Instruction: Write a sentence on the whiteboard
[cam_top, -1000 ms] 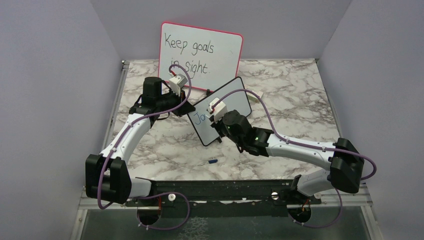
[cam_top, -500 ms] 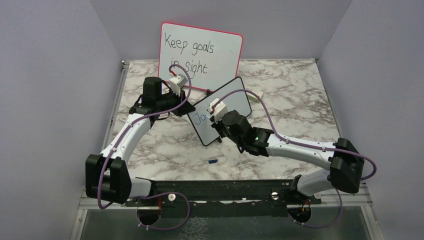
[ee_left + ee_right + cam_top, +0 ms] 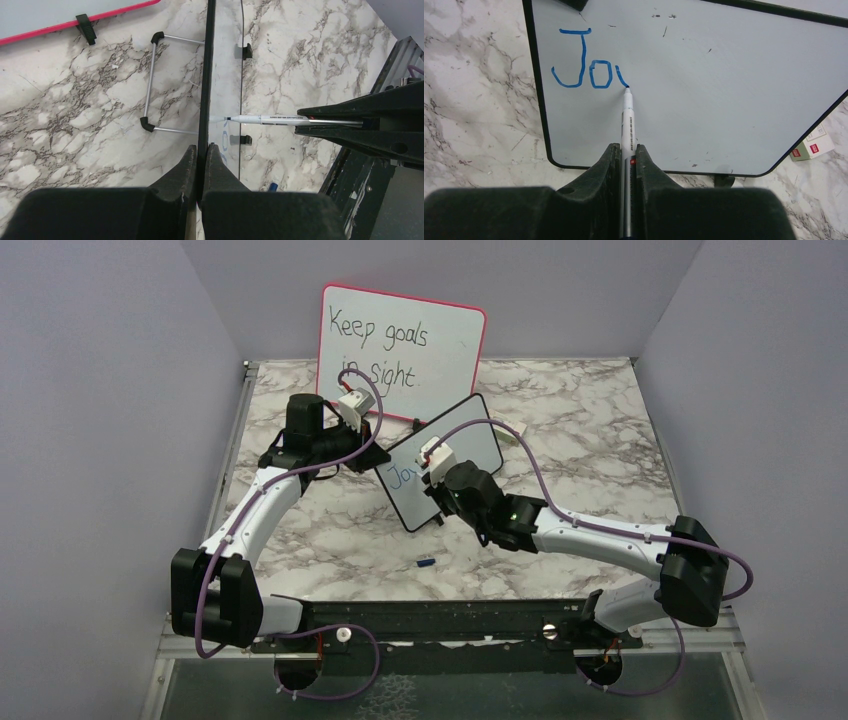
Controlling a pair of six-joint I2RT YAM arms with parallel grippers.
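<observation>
The black-framed whiteboard [image 3: 470, 435] stands tilted at mid-table. My left gripper [image 3: 201, 147] is shut on its left edge [image 3: 206, 75], one finger on each face. Blue letters "Jo" and the first stroke of a third letter, the sentence [image 3: 584, 67], sit at the board's upper left [image 3: 402, 477]. My right gripper [image 3: 626, 147] is shut on a white marker [image 3: 627, 120], which points straight ahead. Its blue tip touches the board [image 3: 704, 90] at the end of that last stroke. From the left wrist the marker [image 3: 270, 119] comes in from the right and meets the board face.
A larger pink-framed whiteboard [image 3: 402, 350] reading "Keep goals in sight" leans at the back. A blue marker cap [image 3: 425, 562] lies on the marble in front of the board. A small white box [image 3: 510, 430] lies behind its right corner. A wire stand [image 3: 150, 85] props the board.
The marker tip has shifted slightly to the right and drawn a new blue stroke after "Jo". The left gripper has kept still on the board's edge.
</observation>
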